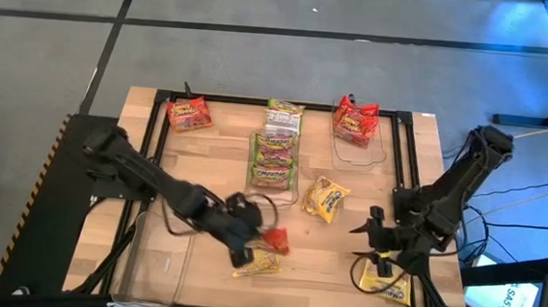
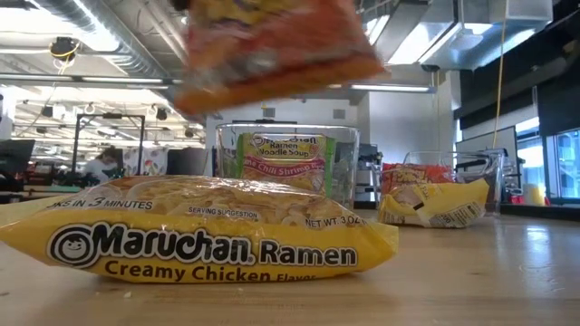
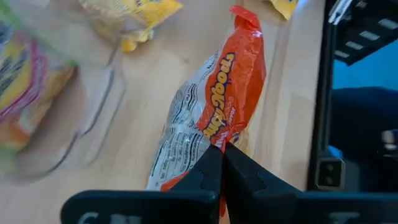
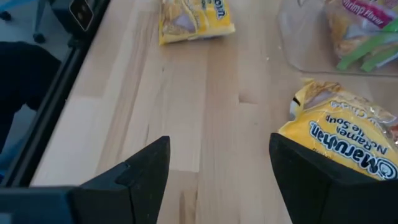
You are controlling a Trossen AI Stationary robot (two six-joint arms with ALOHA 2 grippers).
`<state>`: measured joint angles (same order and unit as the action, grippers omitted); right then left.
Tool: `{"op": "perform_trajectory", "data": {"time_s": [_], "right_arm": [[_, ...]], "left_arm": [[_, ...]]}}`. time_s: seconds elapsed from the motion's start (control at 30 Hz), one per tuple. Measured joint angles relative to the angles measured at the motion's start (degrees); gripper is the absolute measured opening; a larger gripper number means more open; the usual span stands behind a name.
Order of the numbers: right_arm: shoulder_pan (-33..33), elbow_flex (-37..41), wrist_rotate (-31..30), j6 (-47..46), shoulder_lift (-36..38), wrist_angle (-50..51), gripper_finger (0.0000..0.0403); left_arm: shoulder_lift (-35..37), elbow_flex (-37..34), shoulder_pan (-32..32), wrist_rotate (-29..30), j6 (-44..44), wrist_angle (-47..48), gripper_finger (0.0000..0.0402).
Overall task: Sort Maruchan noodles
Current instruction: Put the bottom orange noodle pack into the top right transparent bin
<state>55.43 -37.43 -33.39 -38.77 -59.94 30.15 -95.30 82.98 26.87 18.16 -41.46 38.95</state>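
The left end effector (image 3: 222, 163) is pinched shut on one end of a red Maruchan packet (image 3: 214, 118), held above the tabletop (image 1: 215, 169) — its long axis pointing away from the fingers. The bin of red packets (image 1: 355, 122) lies far across, nearer the right end effector (image 1: 376, 240), which hangs empty and partly open.

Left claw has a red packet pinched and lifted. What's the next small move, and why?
Probably carry it toward the right claw to hand it over for the far right bin, where red packets already lie. The left claw is shut on the red packet, which hangs clear of the table in the low view, above a yellow packet. The right claw waits open near the right edge.
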Motion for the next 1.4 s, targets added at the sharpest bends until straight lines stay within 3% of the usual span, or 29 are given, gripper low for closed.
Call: {"op": "perform_trajectory", "data": {"time_s": [0.3, 0.43, 0.73, 0.93, 1.23, 1.4], "right_arm": [[3.08, 0.0, -6.48, -5.92, -0.15, -0.18, 0.0251], [2.35, 0.0, -8.67, -7.38, -0.17, -1.67, 0.028], [-3.02, 0.0, -10.3, -0.74, -2.84, -16.73, 0.0358], [-9.36, 0.0, -3.35, 3.45, -8.95, -24.83, 0.0362], [-17.32, 0.01, 10.73, 1.44, -15.1, -28.88, 0.0362], [-18.5, 0.01, 12.17, 0.05, -18.02, -29.28, 0.0361]], "left_arm": [[-19.16, 18.14, -0.62, 3.8, 8.91, -0.09, 0.0], [-25.55, 24.18, -1.5, 4.76, 11.02, -0.21, 0.0], [-31.11, 27.06, -2.96, 5.27, 15.54, -7.49, 0.0], [-31.13, 26.03, -2.96, 7.03, 16.57, -9.87, 0.0], [-31.09, 26.03, -3.09, 8.08, 16.57, -10.32, 0.0], [-31.09, 26.03, -3.5, 8.19, 16.55, -10.39, 0.0]]}}
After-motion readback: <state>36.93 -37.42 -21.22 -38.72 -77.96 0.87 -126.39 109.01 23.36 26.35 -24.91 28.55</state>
